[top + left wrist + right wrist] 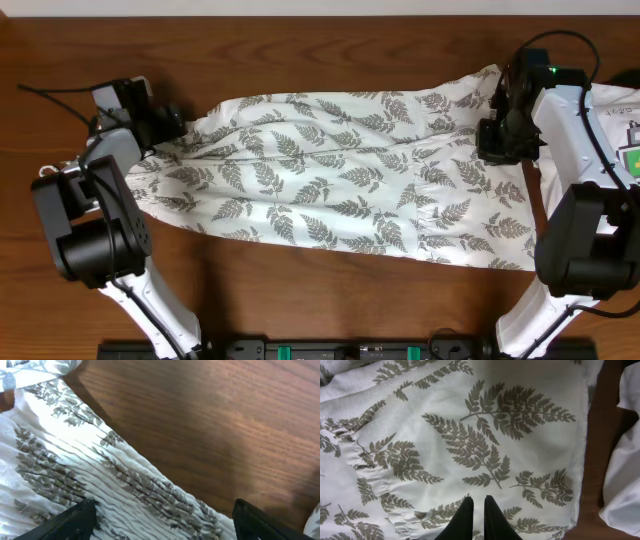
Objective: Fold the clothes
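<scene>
The clothes (340, 175), a large white garment printed with grey-green fern leaves, lie spread out lengthwise across the wooden table. My left gripper (172, 125) is at its left end. In the left wrist view it (162, 525) is open wide, its two black fingers (75, 520) straddling the pleated edge of the clothes (75, 460). My right gripper (497, 140) hangs over the right end of the garment. In the right wrist view it (478, 505) is shut, with flat fern-printed cloth (470, 435) below and nothing between the tips.
A plain white garment (612, 105) with a small green-and-yellow tag (634, 150) lies at the far right, beside the clothes' right hem; it also shows as white cloth (625, 460) in the right wrist view. Bare wooden table (330, 40) runs along the back.
</scene>
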Controlling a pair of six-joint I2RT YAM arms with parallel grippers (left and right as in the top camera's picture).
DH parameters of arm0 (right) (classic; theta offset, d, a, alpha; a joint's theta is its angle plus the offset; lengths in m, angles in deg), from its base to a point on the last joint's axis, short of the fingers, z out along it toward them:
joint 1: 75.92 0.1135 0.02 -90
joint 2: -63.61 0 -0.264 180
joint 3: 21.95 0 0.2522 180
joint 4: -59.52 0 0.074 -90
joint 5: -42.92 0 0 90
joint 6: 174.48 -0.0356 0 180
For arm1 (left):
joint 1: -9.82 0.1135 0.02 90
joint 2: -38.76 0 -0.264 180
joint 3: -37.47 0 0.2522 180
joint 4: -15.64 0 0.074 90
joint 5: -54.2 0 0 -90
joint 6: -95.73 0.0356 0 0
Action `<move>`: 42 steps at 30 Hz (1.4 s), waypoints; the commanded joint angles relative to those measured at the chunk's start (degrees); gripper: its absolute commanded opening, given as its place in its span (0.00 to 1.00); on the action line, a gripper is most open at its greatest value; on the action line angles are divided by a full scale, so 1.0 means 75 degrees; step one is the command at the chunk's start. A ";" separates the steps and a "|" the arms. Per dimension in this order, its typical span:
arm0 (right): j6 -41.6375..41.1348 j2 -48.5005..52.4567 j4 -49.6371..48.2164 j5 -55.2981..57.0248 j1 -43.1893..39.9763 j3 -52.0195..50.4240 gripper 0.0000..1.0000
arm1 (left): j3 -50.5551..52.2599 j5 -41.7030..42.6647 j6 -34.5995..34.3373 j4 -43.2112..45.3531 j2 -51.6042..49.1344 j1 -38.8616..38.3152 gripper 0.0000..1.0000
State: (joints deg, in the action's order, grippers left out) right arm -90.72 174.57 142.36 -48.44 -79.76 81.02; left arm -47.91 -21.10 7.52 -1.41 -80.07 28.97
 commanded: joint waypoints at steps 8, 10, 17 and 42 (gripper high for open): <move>0.0102 -0.0012 -0.0087 -0.0023 0.0064 0.0096 0.09 | 0.0300 -0.0192 -0.0662 -0.0140 -0.0114 0.0621 0.93; 0.0102 -0.0012 -0.0108 -0.0023 0.0064 0.0096 0.09 | 0.0300 -0.0184 -0.0737 -0.0122 -0.0023 0.0644 0.93; 0.0102 -0.0012 -0.0204 -0.0020 0.0064 0.0096 0.09 | 0.0300 0.0979 -0.0737 0.0458 0.0449 0.0621 0.95; 0.0099 -0.0012 -0.0122 -0.0026 0.0070 0.0090 0.10 | -0.4240 0.1958 -0.0734 -0.2702 -0.0326 0.1842 1.00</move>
State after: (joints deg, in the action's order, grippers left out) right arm -90.72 174.55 141.27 -48.49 -79.76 81.02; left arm -73.39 -12.07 2.53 -18.24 -78.93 41.35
